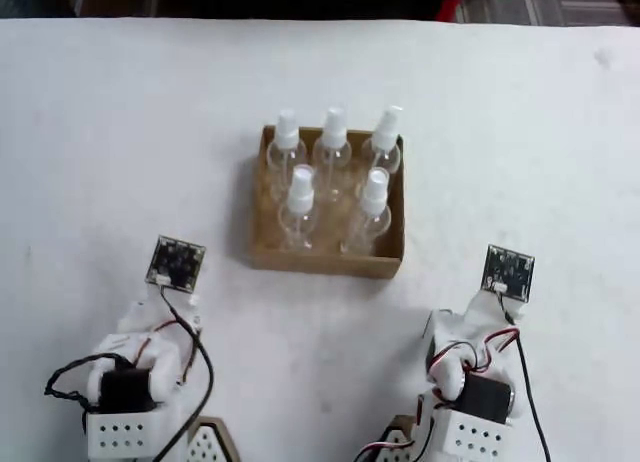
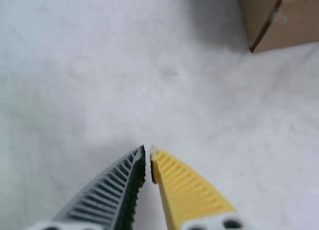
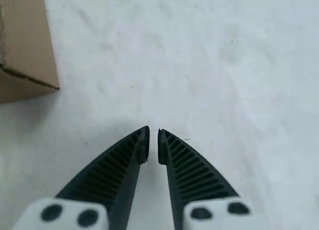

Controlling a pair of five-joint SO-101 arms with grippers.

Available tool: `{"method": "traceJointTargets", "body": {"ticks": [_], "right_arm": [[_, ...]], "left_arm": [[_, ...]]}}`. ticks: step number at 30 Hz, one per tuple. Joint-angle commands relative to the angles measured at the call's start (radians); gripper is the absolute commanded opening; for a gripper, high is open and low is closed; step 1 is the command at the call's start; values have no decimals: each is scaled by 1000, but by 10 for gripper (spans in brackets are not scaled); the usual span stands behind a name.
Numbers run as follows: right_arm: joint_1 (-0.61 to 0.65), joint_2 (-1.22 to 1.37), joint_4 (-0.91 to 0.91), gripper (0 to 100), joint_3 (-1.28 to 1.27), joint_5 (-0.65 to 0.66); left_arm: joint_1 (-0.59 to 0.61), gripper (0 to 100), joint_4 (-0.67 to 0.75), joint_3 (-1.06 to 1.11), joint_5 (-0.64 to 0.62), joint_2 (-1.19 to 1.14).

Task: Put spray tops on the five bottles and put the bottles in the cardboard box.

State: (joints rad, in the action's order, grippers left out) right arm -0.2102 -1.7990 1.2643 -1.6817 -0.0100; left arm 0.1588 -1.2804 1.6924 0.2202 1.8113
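Several clear bottles (image 1: 333, 178) with white spray tops stand upright inside the cardboard box (image 1: 326, 254) at the table's middle. The left arm (image 1: 150, 362) rests at the front left, well short of the box. Its left gripper (image 2: 148, 158), one grey and one yellow finger, is shut with nothing in it; a corner of the cardboard box (image 2: 279, 21) lies beyond it. The right arm (image 1: 480, 362) rests at the front right. Its right gripper (image 3: 153, 139) with black fingers is shut and empty, and the cardboard box (image 3: 25, 46) edge lies to one side of it.
The white table (image 1: 120, 132) spreads wide around the box on all sides. Cables run from both arm bases near the front edge. Dark floor and a red object (image 1: 465, 2) lie beyond the table's far edge.
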Motion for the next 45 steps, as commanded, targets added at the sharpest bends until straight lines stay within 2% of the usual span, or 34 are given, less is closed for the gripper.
{"method": "traceJointTargets", "body": {"ticks": [1, 8, 10, 15, 17, 24, 34, 40, 45], "right_arm": [[-7, -5, 4, 15, -9, -2], [7, -5, 4, 15, -9, -6], [62, -5, 4, 15, -9, -6], [306, -5, 4, 15, -9, -2], [348, -5, 4, 15, -9, 0], [249, -5, 4, 15, -9, 2], [236, -5, 4, 15, -9, 0], [130, -5, 4, 15, -9, 2], [137, -5, 4, 15, -9, 2]], "left_arm": [[4, 24, -5, 0, 0, 12], [2, 24, -5, 0, 0, 12], [2, 24, -5, 0, 0, 12], [2, 24, -5, 0, 0, 12], [2, 24, -5, 0, 0, 12], [2, 24, -5, 0, 0, 12], [1, 24, -5, 0, 0, 12], [1, 24, -5, 0, 0, 12], [1, 24, -5, 0, 0, 12]]}}
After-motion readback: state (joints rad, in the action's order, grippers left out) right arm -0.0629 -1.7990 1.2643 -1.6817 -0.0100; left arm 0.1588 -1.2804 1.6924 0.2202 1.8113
